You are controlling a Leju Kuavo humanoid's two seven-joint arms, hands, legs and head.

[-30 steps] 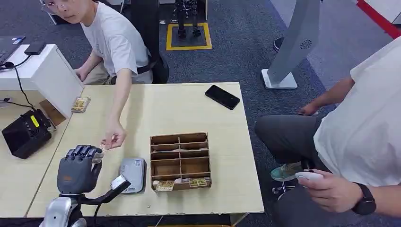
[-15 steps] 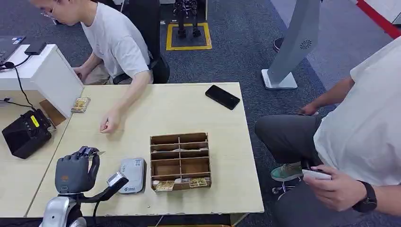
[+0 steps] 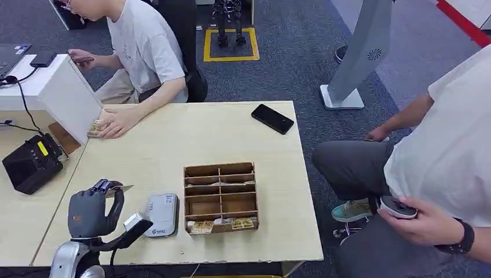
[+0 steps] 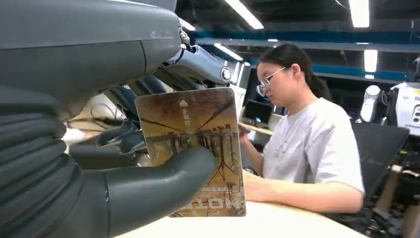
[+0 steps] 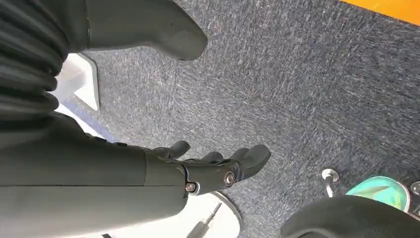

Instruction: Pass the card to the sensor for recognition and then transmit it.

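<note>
Here, left hand (image 4: 99,163) thumb covering card (image 4: 198,134) lower edge, print partly hidden

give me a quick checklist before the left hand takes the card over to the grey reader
1. Card gripped: ok. The left hand holds the brown and gold printed card between thumb and fingers.
2. Reader reachable: ok. The flat grey card reader lies on the pale wooden table, close beside the hand.
3. Path free: ok. The person's hand rests at the table's far corner.
4. Wooden divided tray out of the way: ok, beyond the reader.
5. Card face toward reader: cannot tell.
6. Right hand free: ok, empty, above the carpet.
</note>
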